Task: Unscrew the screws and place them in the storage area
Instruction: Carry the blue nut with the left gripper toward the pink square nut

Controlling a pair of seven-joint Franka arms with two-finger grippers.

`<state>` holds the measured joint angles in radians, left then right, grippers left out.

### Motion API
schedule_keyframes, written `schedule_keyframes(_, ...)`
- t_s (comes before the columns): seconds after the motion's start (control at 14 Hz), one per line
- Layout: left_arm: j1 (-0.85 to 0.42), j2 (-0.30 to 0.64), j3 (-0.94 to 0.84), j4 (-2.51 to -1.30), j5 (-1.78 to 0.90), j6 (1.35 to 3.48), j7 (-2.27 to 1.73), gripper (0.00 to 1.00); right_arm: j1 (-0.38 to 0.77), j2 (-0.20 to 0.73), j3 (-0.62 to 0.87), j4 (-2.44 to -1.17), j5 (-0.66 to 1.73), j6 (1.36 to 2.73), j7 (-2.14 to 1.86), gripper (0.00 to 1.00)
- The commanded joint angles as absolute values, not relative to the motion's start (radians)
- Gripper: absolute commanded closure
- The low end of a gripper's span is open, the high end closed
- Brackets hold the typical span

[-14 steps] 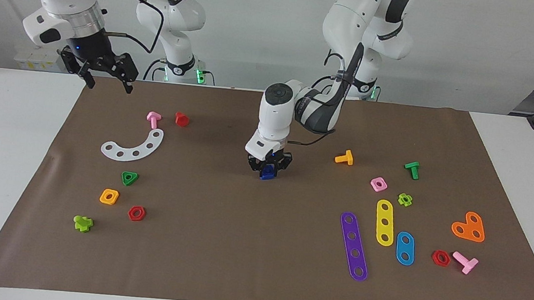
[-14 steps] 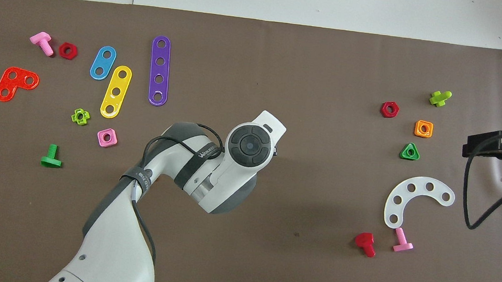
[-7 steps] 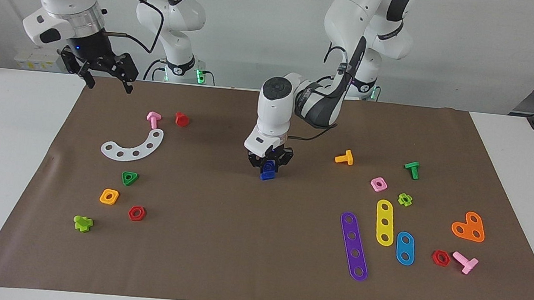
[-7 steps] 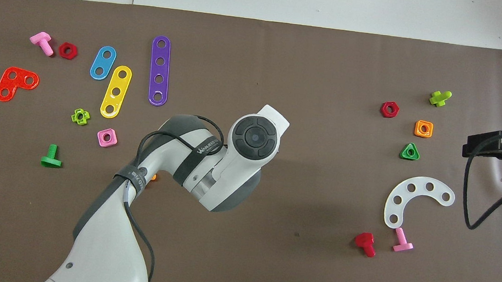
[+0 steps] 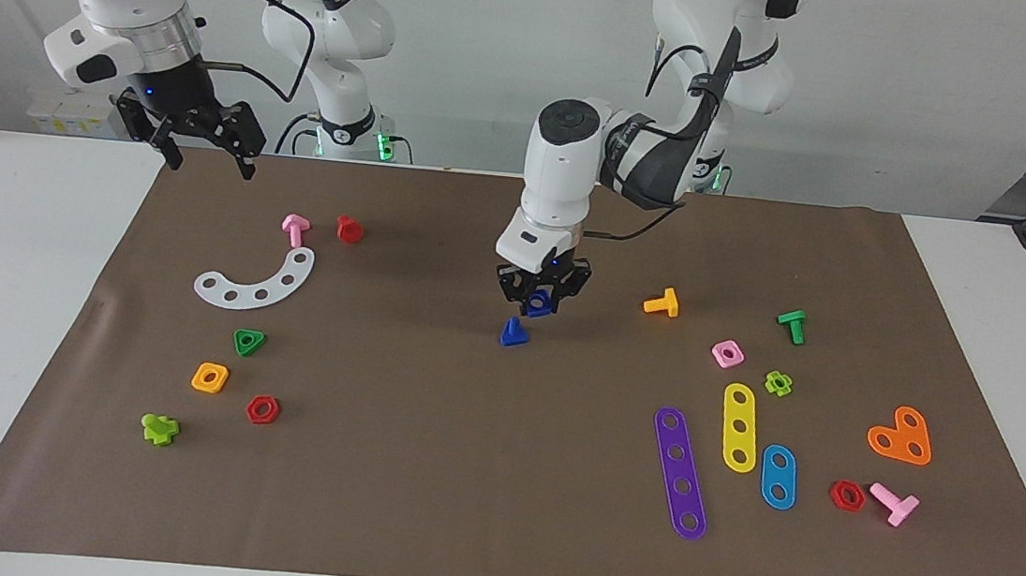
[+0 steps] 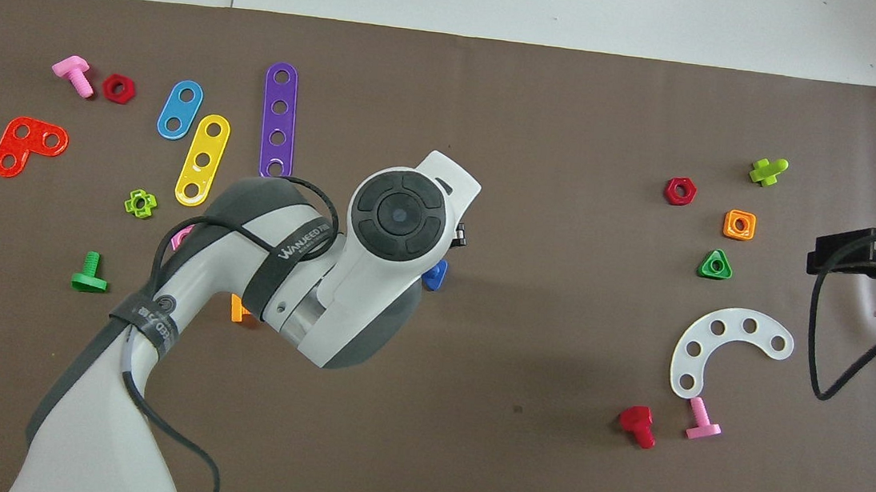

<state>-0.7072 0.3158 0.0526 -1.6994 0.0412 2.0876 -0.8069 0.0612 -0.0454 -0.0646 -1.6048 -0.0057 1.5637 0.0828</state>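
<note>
Brown paper mat (image 5: 458, 471) covers the middle of the white surface (image 5: 6, 277), and the dark blue bolt (image 5: 513, 332) stands on it near the centre. It rests on its triangular head with the short shaft pointing up, and nothing touches it.

The left gripper (image 5: 540, 303) hangs just above the bolt, a little toward the left arm's end. Its fingers (image 5: 526, 297) are pinched on a small blue nut (image 5: 539, 305) with a round hole, held clear of the mat and apart from the bolt. From overhead the left arm's wrist covers most of this spot, and only a corner of blue shows beside it.

The right gripper (image 5: 202, 145) waits in the air over the mat's edge at the right arm's end, with its fingers spread wide and nothing between them.

Toward the right arm's end lie a white curved strip (image 5: 255, 280), a pink bolt (image 5: 295, 229) beside a red bolt (image 5: 349, 229), a green triangular nut (image 5: 249, 342), an orange square nut (image 5: 210, 377) and a red hex nut (image 5: 262, 410).

Toward the left arm's end lie an orange bolt (image 5: 662, 302), a green bolt (image 5: 792, 325), a pink square nut (image 5: 728, 353), a purple strip (image 5: 680, 472), a yellow strip (image 5: 740, 427) and a blue strip (image 5: 778, 476).
</note>
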Motion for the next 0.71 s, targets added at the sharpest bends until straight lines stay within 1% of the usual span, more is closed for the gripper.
schedule_keyframes(0.0,-0.626,0.278,0.044,-1.798,0.063,2.140,-0.692,1.00,0.061,-0.067,-0.066,-1.626,-0.003,1.559,0.057,0.00)
schedule_keyframes(0.29,-0.499,0.236,0.043,-1.981,0.061,2.376,-0.485,1.00,0.051,-0.069,-0.074,-1.626,-0.003,1.555,0.060,0.00)
schedule_keyframes(0.43,-0.441,0.222,0.043,-2.032,0.061,2.387,-0.370,1.00,0.035,-0.081,-0.077,-1.649,-0.003,1.572,0.063,0.00)
schedule_keyframes(0.64,-0.384,0.203,0.043,-2.091,0.061,2.405,-0.255,1.00,0.049,-0.089,-0.074,-1.686,-0.002,1.634,0.051,0.00)
